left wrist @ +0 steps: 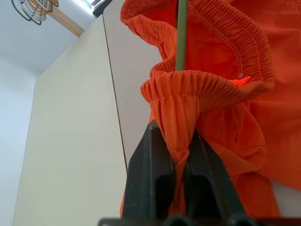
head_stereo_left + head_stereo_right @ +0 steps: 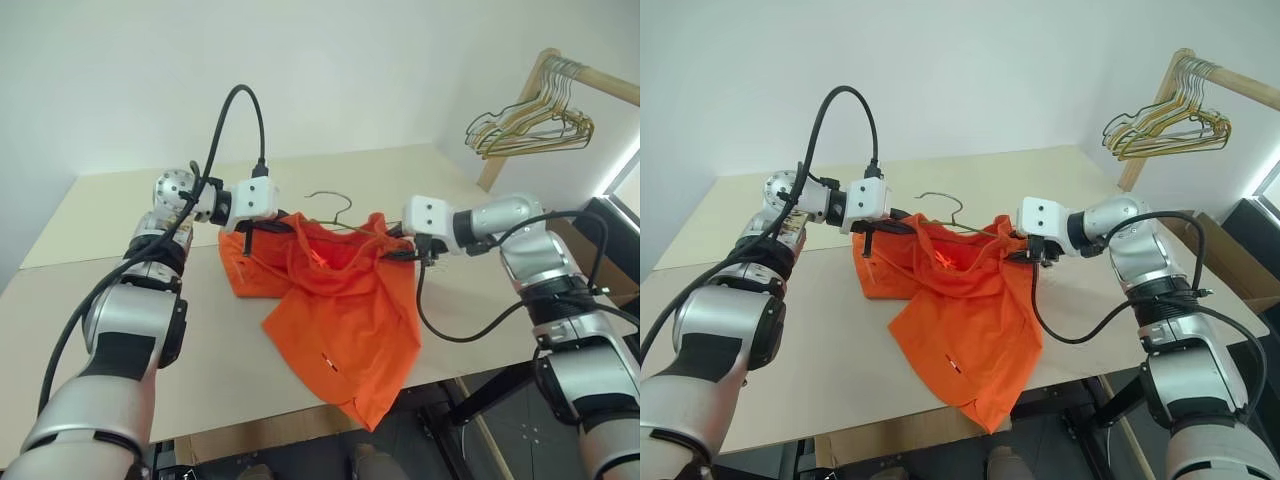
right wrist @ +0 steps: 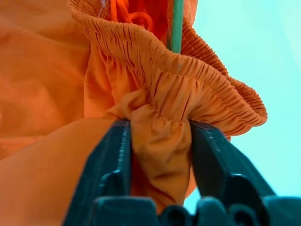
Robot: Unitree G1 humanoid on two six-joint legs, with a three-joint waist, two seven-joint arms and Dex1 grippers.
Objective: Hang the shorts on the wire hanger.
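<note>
Scene: we see the robot's two arms reaching over a pale desk (image 2: 90,300), holding the shorts (image 2: 340,310) stretched between them.
Shorts: bright orange, raised at the waistband by both end effectors, the rest draped down onto the desk, with one leg hanging over its near edge.
Left end effector (image 1: 181,155): its two black fingers are pressed together on a bunched fold of the gathered waistband, at the left end of the garment.
Right end effector (image 3: 160,141): its fingers stand a little apart with a thick wad of the elastic waistband clamped between them, at the right end of the garment.
Wire hanger (image 2: 335,205): thin and olive-grey, its curved hook rises behind the waistband, between the two end effectors; in both wrist views we see a straight length of it running into the waistband opening.
Background: a cluster of gold and dark hangers (image 2: 530,125) hangs from a wooden rail (image 2: 600,80) at the far right, well apart from the shorts.
</note>
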